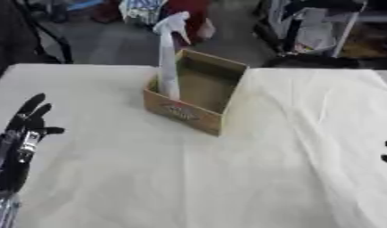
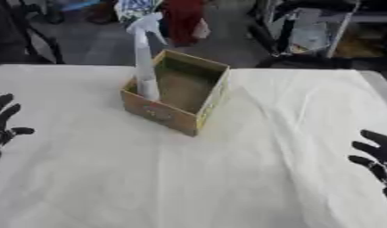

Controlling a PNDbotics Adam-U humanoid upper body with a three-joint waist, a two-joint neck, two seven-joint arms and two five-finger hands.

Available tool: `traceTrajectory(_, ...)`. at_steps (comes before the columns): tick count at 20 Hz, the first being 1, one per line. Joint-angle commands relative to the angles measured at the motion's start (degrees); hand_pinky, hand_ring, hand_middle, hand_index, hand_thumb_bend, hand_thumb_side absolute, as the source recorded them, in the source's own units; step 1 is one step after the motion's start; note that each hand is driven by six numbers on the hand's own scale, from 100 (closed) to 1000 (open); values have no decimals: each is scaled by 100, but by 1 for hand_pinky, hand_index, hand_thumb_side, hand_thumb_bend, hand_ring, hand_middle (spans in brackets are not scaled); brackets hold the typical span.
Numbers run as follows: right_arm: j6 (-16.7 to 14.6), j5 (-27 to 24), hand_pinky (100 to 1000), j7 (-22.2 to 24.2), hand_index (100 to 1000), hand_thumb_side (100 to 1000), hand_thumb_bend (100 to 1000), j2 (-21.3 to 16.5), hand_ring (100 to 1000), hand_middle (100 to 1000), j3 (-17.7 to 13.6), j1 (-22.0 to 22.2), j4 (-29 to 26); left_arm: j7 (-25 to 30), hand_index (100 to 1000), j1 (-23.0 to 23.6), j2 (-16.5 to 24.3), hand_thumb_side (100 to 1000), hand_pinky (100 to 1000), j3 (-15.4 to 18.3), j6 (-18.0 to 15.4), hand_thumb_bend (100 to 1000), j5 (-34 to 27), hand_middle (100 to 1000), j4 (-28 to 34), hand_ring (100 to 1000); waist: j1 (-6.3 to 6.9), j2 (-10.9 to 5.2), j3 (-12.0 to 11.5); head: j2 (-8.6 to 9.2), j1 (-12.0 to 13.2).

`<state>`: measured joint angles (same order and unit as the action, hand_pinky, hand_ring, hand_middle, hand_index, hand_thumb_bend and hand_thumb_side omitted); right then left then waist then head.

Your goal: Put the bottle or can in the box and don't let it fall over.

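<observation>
A tall white spray bottle (image 1: 168, 58) stands upright inside the open wooden box (image 1: 208, 91), against its left wall, its trigger head well above the rim. The box sits on the white tablecloth at the table's middle back. My left hand (image 1: 21, 133) hovers open near the left edge, fingers straight and pointing up, well away from the box. At the lower right edge my right hand (image 2: 376, 160) shows, fingers spread and holding nothing.
The cloth-covered table (image 1: 189, 178) stretches wide in front of the box. Beyond the far edge are floor clutter, a red object (image 2: 183, 20) and metal shelving (image 2: 321, 26).
</observation>
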<state>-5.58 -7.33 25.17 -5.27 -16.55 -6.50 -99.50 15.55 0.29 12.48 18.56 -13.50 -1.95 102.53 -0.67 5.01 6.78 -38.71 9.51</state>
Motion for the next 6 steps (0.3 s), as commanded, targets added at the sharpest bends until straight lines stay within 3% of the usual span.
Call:
traceTrajectory(1, -19, 5, 768, -16, 824, 558, 100, -122, 847, 868, -21, -48, -45, 48, 1000, -80, 14, 775, 695, 9, 61, 111, -7, 1000, 56, 1000, 7, -48, 1, 3, 4)
traceTrajectory(6, -15, -1, 768, -14, 824, 557, 100, -125, 847, 868, -24, -53, -45, 81, 1000, -97, -13, 801, 692, -4, 153, 122, -19, 1000, -8, 1000, 7, -58, 4, 26, -8)
